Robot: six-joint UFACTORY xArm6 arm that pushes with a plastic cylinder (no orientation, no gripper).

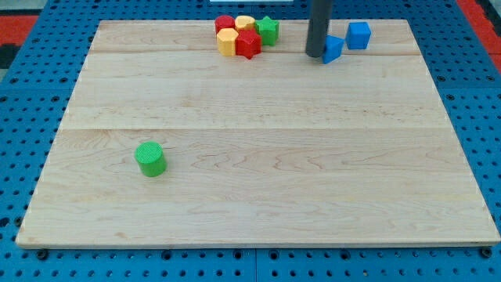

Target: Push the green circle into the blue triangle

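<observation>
The green circle (149,158) stands alone on the wooden board at the view's lower left. The blue triangle (334,48) lies near the view's top, right of centre. My tip (315,54) rests on the board just left of the blue triangle, touching or nearly touching it, and the rod hides part of its left side. The tip is far from the green circle, up and to the right of it.
A blue cube (358,35) sits just right of the blue triangle. A cluster at the top centre holds a red cylinder (225,24), two yellow blocks (227,41) (245,23), a red star (248,44) and a green star (268,30). The board's top edge (156,23) is close behind them.
</observation>
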